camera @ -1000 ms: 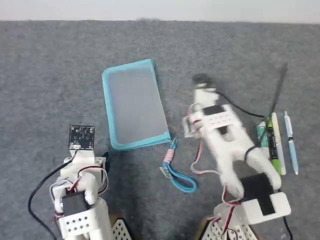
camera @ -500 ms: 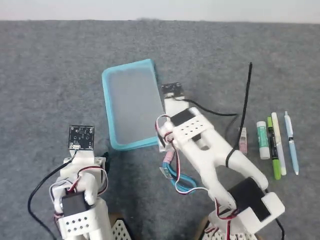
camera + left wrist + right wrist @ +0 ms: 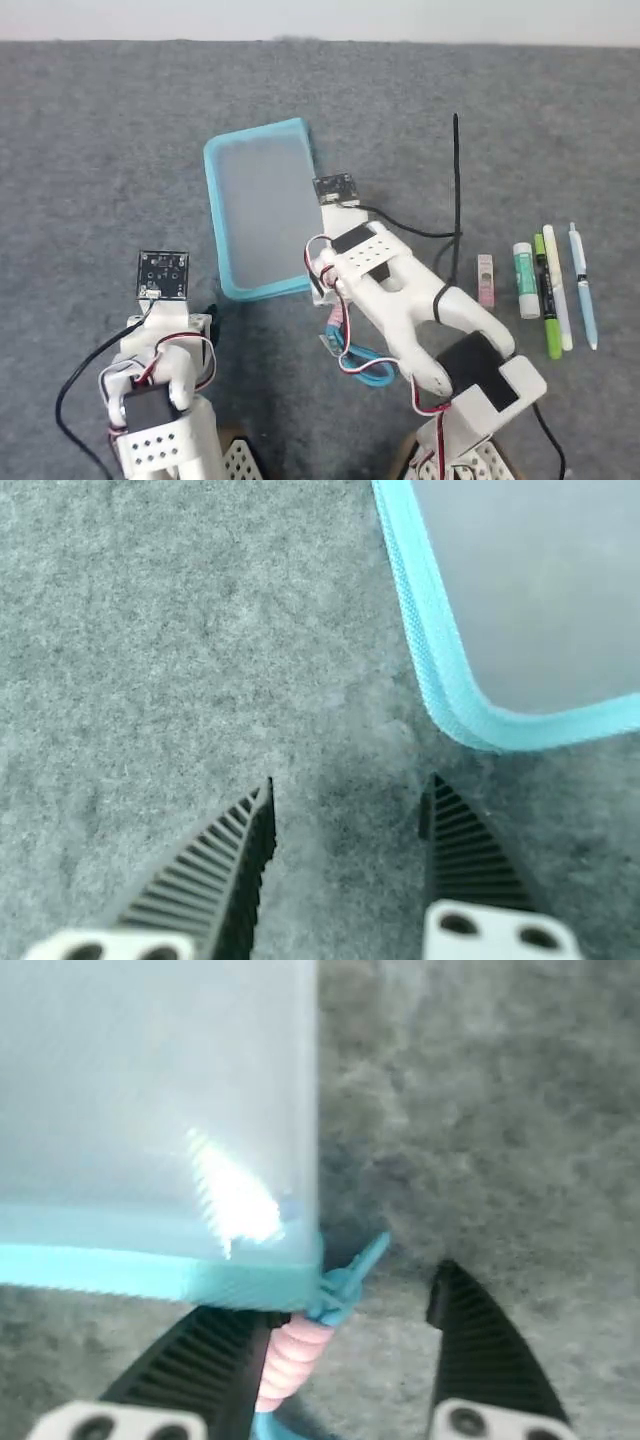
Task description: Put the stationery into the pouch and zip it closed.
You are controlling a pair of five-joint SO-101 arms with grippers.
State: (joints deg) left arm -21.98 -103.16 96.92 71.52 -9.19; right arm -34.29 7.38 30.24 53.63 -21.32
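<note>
Pouch [image 3: 268, 210]: flat, teal-edged, translucent face, lying on the grey tabletop [image 3: 120, 130] left of centre, nothing seen inside. Its zipper pull [image 3: 350, 1272] is at the near right corner, with a pink charm [image 3: 290, 1355] and a blue strap loop [image 3: 365, 368] trailing from it. Right arm [image 3: 400, 290] hangs over that corner, jaws apart, the pull between them and one jaw just beside the charm. Left arm [image 3: 160, 385] is by the near left corner, jaws apart over bare tabletop. Stationery is in a row well apart at right, none packed: small pink block [image 3: 485, 280], glue stick [image 3: 524, 280], green highlighter [image 3: 546, 300], cream pen [image 3: 557, 285], blue pen [image 3: 583, 290]. Judged: opening step in hand. Next move calls for closing on the pull and drawing it along the edge, pouch probably held down. Glue stick label is too small to read; no other writing is legible.
</note>
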